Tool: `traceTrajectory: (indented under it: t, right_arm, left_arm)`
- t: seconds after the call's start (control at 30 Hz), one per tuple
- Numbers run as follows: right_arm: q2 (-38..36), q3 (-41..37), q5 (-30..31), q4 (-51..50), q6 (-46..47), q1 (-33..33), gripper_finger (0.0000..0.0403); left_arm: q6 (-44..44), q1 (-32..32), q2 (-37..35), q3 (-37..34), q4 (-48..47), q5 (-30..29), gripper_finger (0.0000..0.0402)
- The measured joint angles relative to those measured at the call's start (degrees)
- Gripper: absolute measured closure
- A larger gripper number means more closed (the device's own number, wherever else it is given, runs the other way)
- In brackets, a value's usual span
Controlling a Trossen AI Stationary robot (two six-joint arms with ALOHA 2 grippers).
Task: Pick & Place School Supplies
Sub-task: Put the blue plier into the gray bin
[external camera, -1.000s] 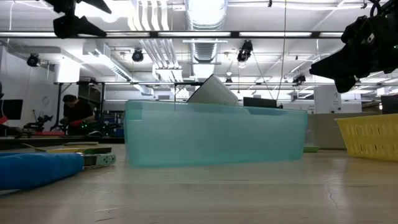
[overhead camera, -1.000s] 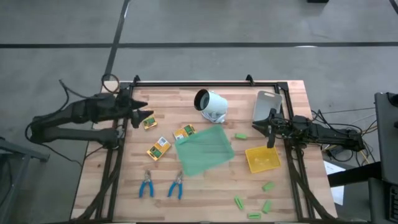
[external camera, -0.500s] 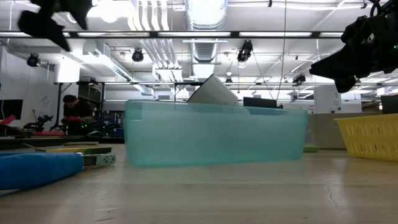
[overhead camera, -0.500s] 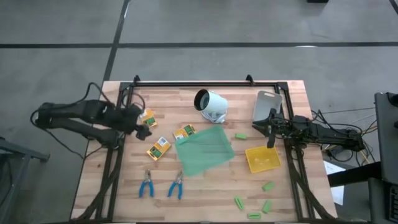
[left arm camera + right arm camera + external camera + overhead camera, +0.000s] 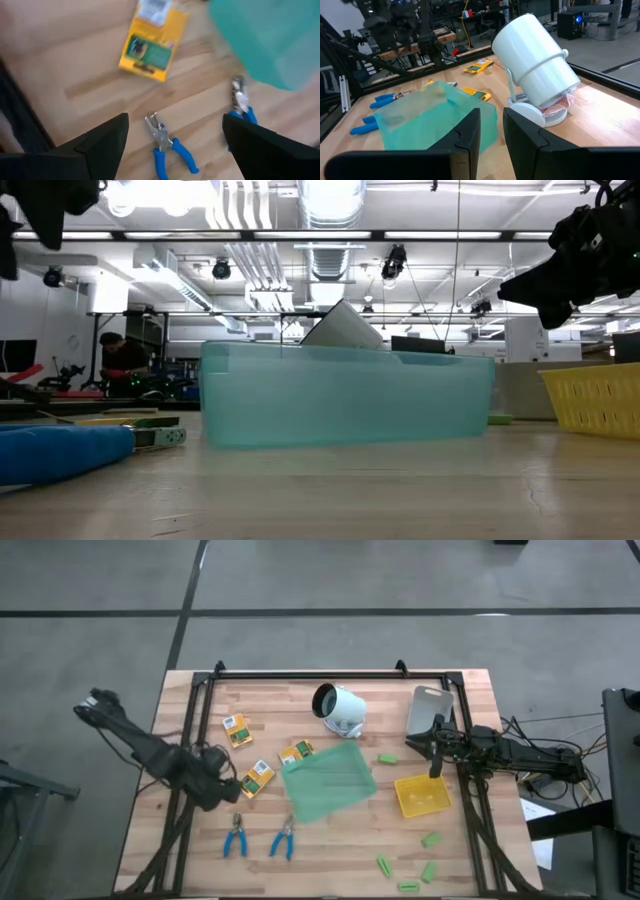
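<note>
Fingers of the left gripper (image 5: pixel 172 137) stand spread wide with nothing between them, above the counter (image 5: pixel 200 840) over its left edge, just left of the middle yellow packet (image 5: pixel 255 778). Through the left wrist view, that packet (image 5: pixel 152 50) lies flat on the wood, with the two blue-handled tools (image 5: pixel 167 146) (image 5: pixel 242 105) just beyond the fingers and a corner of the green tray (image 5: pixel 272 40) near the second tool.

Seen from above, the green tray (image 5: pixel 328 783) sits in the middle of the counter. A second yellow packet (image 5: pixel 296 753) touches or nearly touches the tray's upper-left corner, and a third (image 5: pixel 236 730) lies well to the left of it. The two blue-handled tools (image 5: pixel 237 838) (image 5: pixel 283 838) lie side by side below the tray's left corner. One green block (image 5: pixel 386 759) lies just right of the tray; the other blocks (image 5: pixel 431 839) (image 5: pixel 384 864) (image 5: pixel 428 872) are scattered below the yellow tray (image 5: pixel 422 794), which stands to the right of the green tray. A white lamp-like object (image 5: pixel 339 708) rests above the green tray, and a grey slab (image 5: pixel 430 712) lies near the counter's right edge.

The right gripper (image 5: pixel 436 745) hangs above the yellow tray's upper edge; its fingers (image 5: pixel 465 135) stand close together with a narrow gap and hold nothing.
</note>
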Motion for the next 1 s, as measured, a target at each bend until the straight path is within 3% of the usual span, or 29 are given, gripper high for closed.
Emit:
traceTrajectory:
  t: [0.13, 0.47, 0.77, 1.0]
  right_arm:
    - [0.0, 0.0, 0.0, 0.0, 0.0, 0.0, 0.0321]
    - [0.0, 0.0, 0.0, 0.0, 0.0, 0.0, 0.0321]
    - [0.0, 0.0, 0.0, 0.0, 0.0, 0.0, 0.0321]
    - [0.0, 0.0, 0.0, 0.0, 0.0, 0.0, 0.0321]
  left_arm:
    - [-7.9, -1.4, 4.0, -1.7, 2.9, 2.8, 0.0074]
    - [-11.6, -1.6, 13.8, -2.5, 7.9, 4.8, 0.0074]
    - [-11.0, -1.8, 22.1, -2.5, 13.5, 14.1, 0.0074]
    - [-10.2, -1.8, 25.4, -2.5, 15.1, 15.1, 0.0074]
